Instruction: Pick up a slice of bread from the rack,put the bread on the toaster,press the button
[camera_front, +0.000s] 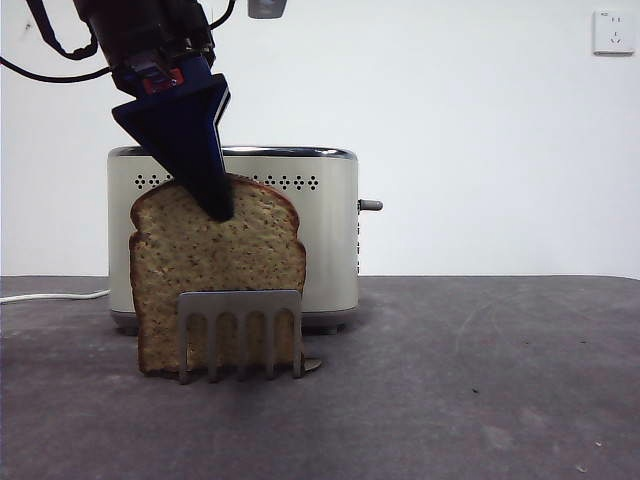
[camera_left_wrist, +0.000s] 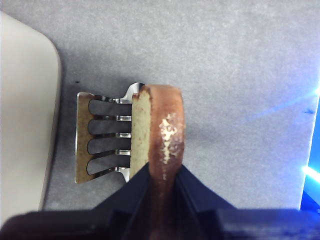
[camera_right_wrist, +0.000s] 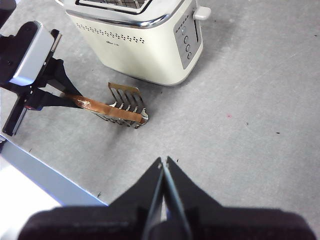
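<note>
The slice of bread (camera_front: 215, 270) stands upright in the rack (camera_front: 240, 305), in front of the cream toaster (camera_front: 330, 230). My left gripper (camera_front: 215, 205) comes down from the upper left and is shut on the slice's domed top crust. In the left wrist view its jaws press both sides of the crust (camera_left_wrist: 167, 125), with the silver rack (camera_left_wrist: 82, 135) below and the toaster's side (camera_left_wrist: 25, 100) beyond. The right wrist view shows the bread (camera_right_wrist: 107, 111), the rack (camera_right_wrist: 125, 92) and the toaster (camera_right_wrist: 145, 45) from a distance. My right gripper (camera_right_wrist: 163, 162) hangs shut above bare table, holding nothing.
The toaster's lever (camera_front: 370, 205) sticks out of its right end, beside a column of round buttons (camera_right_wrist: 186, 42). A white cord (camera_front: 50, 296) runs off to the left. A wall socket (camera_front: 612, 32) sits at the top right. Grey tabletop spreads to the right of the toaster.
</note>
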